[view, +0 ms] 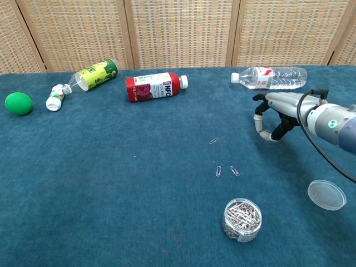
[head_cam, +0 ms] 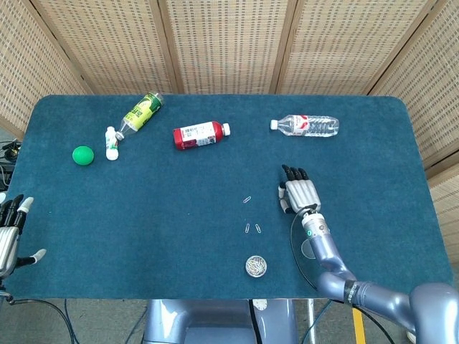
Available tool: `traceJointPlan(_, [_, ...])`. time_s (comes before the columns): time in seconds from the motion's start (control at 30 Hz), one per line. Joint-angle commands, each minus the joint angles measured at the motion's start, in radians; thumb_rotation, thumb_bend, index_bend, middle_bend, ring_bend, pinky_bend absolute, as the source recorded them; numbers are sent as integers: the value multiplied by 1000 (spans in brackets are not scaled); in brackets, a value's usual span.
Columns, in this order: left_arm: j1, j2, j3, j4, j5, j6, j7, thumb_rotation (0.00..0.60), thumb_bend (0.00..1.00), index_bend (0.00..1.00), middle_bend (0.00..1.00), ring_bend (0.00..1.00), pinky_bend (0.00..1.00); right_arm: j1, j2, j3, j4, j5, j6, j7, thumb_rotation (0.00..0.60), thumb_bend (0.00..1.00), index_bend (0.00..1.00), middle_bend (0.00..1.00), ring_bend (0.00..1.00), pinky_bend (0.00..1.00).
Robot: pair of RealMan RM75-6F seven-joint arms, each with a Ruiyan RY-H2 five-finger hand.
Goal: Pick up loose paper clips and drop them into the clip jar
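Three loose paper clips lie on the blue cloth: one (view: 213, 141) (head_cam: 247, 199) further back, and a pair (view: 218, 171) (view: 235, 171) (head_cam: 248, 228) (head_cam: 257, 228) nearer the front. The clear clip jar (view: 242, 218) (head_cam: 256, 266), full of clips, stands in front of them without its lid. My right hand (view: 273, 114) (head_cam: 297, 192) hovers with thumb and index fingertips pinched together, palm down, to the right of the clips. My left hand (head_cam: 10, 231) rests open at the table's left edge, seen only in the head view.
The jar's clear lid (view: 326, 194) lies to the right of the jar. At the back lie a water bottle (view: 269, 77), a red bottle (view: 154, 86), a green bottle (view: 93, 75), a small white bottle (view: 55, 97) and a green ball (view: 18, 103).
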Motion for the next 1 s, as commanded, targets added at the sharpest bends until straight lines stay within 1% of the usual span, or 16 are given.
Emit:
traceJointPlan(0.03, [0,1,0,0,1,0,-1,600,0,0,0,0,0,-13,50,-18,-90,-48,16,-2,600,434,640,12,0,0])
traceJointPlan(0.1, [0,1,0,-1,2,0,-1,600,0,0,0,0,0,-17,69,-26,-125,-63,17,0,600,434,640,12,0,0])
traceJointPlan(0.3, [1,3,1,-2,3,0,-4,600,0,0,0,0,0,-31,147,-70,-285,-157,26,8,600,434,640,16,0,0])
traceJointPlan(0.5, [0,2,1,-1,1,-1,-2,600,0,0,0,0,0,-39,196,-105,-391,-217,21,12,600,434,640,21,0,0])
traceJointPlan(0.63, [0,2,1,-1,0,-1,-1,600,0,0,0,0,0,-48,234,-145,-474,-277,20,11,600,434,640,23,0,0])
traceJointPlan(0.8, [0,2,0,-1,0,0,-1,600,0,0,0,0,0,-61,272,-195,-543,-332,14,8,600,434,640,24,0,0])
traceJointPlan(1.0, [-1,0,-1,0,-2,-3,0,600,0,0,0,0,0,-76,290,-239,-586,-389,14,10,600,434,640,25,0,0])
